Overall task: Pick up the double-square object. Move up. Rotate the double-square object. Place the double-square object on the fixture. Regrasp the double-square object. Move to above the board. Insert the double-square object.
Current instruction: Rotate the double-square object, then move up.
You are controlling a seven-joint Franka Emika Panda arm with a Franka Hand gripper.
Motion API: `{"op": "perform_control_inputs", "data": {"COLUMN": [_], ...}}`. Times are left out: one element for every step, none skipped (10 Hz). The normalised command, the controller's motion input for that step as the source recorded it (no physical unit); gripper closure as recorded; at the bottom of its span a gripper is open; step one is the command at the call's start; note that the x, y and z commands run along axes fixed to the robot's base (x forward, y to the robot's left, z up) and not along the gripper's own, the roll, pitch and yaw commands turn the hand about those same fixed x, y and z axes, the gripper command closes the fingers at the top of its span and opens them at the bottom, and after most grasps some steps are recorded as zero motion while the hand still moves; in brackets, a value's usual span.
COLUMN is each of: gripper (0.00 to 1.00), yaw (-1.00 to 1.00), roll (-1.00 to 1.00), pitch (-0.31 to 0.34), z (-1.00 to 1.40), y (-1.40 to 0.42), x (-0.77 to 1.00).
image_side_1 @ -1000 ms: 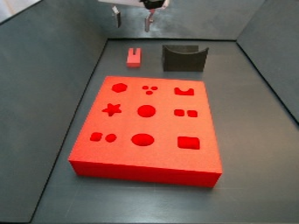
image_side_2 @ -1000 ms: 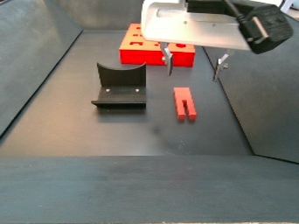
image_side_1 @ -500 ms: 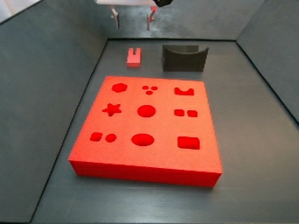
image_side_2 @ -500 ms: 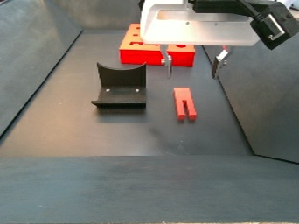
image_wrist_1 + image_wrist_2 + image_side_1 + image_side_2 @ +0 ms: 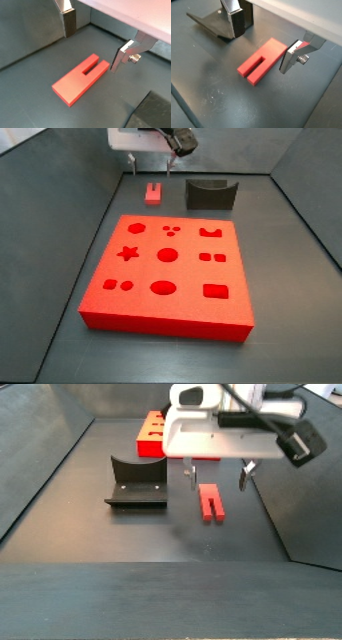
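The double-square object (image 5: 155,194) is a small red elongated block with a slot in one end, lying flat on the grey floor beside the fixture (image 5: 210,194). In both side views my gripper (image 5: 150,164) hangs open a little above it, one finger on each side. Both wrist views show the block (image 5: 80,80) (image 5: 261,61) below the gripper (image 5: 97,42) (image 5: 264,40), with nothing between the silver fingers (image 5: 70,22). From the opposite side, the block (image 5: 211,501) lies under the gripper (image 5: 217,476). The board (image 5: 187,271) lies nearer the front.
The dark fixture (image 5: 138,482) stands on the floor beside the block and shows in a wrist view (image 5: 211,22). The red board (image 5: 158,450) lies behind the gripper in a side view. Grey walls enclose the floor on both sides.
The gripper has come down from high above towards the double-square object, still open. The block, fixture and board have not moved.
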Motion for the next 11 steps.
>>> {"op": "perform_control_inputs", "data": {"gripper": [0.0,0.0,0.0,0.0,0.0,0.0,0.0,0.0,1.0,1.0,1.0], "yaw": [0.0,0.01,0.02,0.02,0.02,0.02,0.02,0.02,0.0,0.0,0.0], "roll": [-0.06,-0.07,-0.08,-0.09,-0.1,-0.1,-0.1,-0.11,0.0,0.0,0.0], "pitch": [-0.028,-0.026,-0.026,-0.027,-0.04,-0.047,-0.051,-0.054,0.0,0.0,0.013], "z": [-0.95,-0.87,-0.73,-0.66,-0.49,-0.42,-0.29,-0.2,0.0,0.83,0.8], "y": [0.0,0.0,0.0,0.01,0.01,0.01,0.01,0.01,0.0,0.0,0.0], "x": [0.05,0.06,0.06,0.05,0.04,0.05,0.04,0.04,0.0,0.0,-0.02]}}
